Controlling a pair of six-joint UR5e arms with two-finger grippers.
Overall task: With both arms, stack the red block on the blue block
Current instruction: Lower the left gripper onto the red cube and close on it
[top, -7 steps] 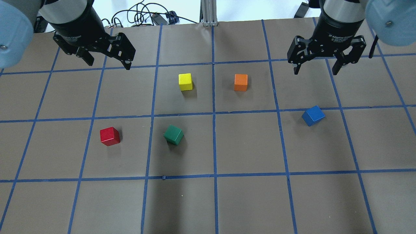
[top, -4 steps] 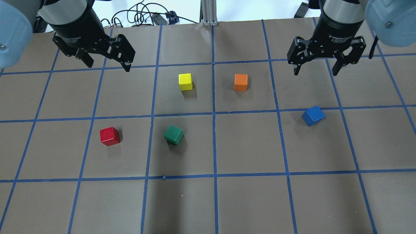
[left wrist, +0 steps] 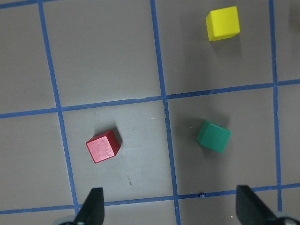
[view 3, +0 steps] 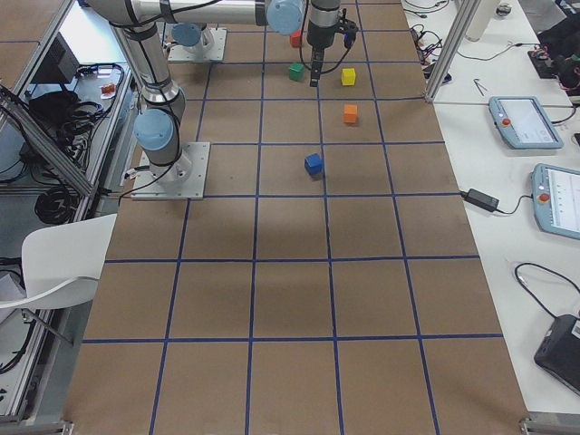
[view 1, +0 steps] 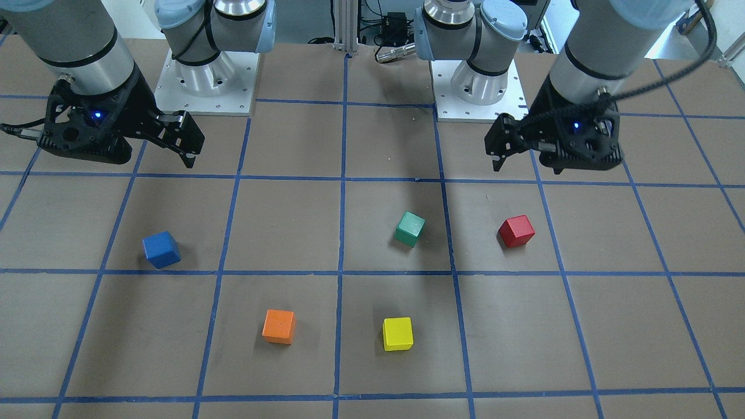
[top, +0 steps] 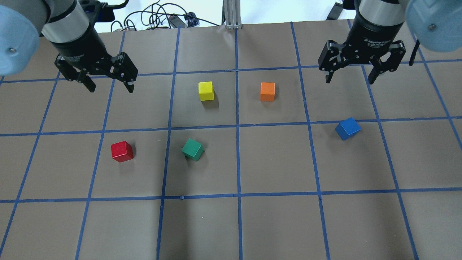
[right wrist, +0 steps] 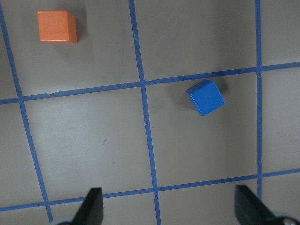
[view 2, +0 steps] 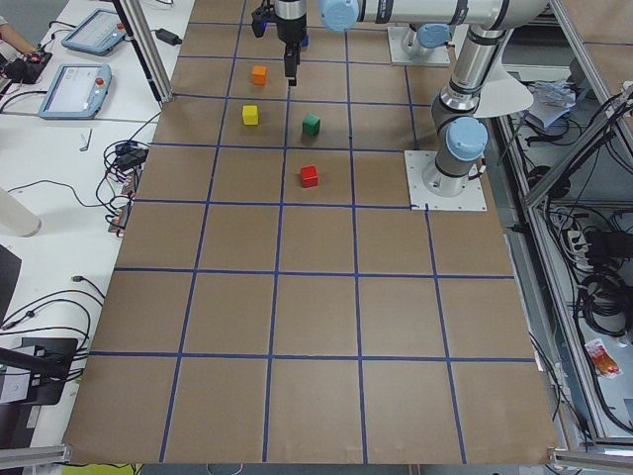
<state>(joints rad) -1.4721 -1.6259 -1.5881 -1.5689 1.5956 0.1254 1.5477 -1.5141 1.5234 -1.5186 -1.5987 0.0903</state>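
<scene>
The red block [top: 122, 151] sits on the brown table, left of centre; it also shows in the front view [view 1: 516, 231] and the left wrist view [left wrist: 103, 146]. The blue block [top: 348, 128] sits turned at an angle on the right; it also shows in the front view [view 1: 161, 249] and the right wrist view [right wrist: 205, 97]. My left gripper [top: 111, 86] is open and empty, in the air beyond the red block. My right gripper [top: 349, 77] is open and empty, in the air beyond the blue block.
A green block [top: 192, 149] lies right of the red one. A yellow block [top: 205, 91] and an orange block [top: 267, 91] sit further out near the middle. Cables [top: 155, 18] lie past the table's far edge. Blue tape lines grid the table.
My left gripper has moved a little left and nearer to the red block, and has turned somewhat. My right gripper has barely moved. No block has moved.
</scene>
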